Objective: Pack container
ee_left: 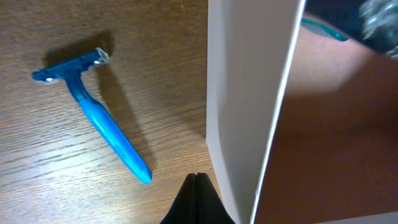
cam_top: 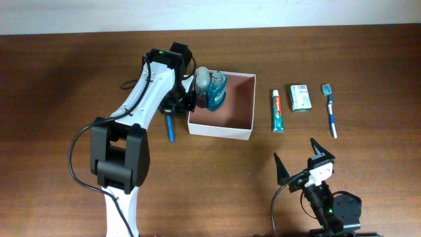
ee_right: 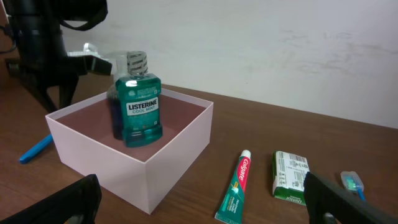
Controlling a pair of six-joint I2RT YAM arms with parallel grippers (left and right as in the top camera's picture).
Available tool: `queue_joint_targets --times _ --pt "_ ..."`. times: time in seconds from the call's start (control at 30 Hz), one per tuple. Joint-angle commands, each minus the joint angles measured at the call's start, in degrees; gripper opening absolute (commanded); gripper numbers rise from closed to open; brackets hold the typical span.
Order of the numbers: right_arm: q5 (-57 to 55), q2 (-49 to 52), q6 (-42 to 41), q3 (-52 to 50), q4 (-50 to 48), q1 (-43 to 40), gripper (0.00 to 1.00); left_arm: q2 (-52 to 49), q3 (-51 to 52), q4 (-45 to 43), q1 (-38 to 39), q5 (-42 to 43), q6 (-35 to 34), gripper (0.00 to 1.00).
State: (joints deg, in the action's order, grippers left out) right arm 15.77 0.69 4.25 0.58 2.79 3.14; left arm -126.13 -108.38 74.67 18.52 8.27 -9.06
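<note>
two of six toiletries look packed so far. the container [cam_top: 221,130] sits on the surface [cam_top: 79,66], open-topped, with a mouthwash bottle [cam_top: 216,93] and another bottle standing upright in its far left corner. the left gripper [ee_left: 196,182] hangs just outside its left wall, jaws together and empty; the right gripper [cam_top: 293,147] waits near the front edge, jaws wide apart. left to pack, i judge: toothpaste [cam_top: 278,110], razor [cam_top: 170,126], toothbrush [cam_top: 331,110], small carton [cam_top: 300,97], all outside the container.

Even indoor light, soft shadows, wrist close-ups mostly sharp.
</note>
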Motion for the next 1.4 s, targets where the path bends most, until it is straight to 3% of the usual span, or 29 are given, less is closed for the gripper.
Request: queue_joint_targets --times 0.0,1.37 --pt "0.13 -0.48 -0.66 -0.26 0.31 -0.22 0.99 0.63 0.37 -0.7 -0.31 1.6 -0.55 0.0" --pt "0.13 -0.48 -0.66 -0.26 0.28 -0.22 0.98 0.66 0.37 2.23 1.31 13.49 -0.48 0.0"
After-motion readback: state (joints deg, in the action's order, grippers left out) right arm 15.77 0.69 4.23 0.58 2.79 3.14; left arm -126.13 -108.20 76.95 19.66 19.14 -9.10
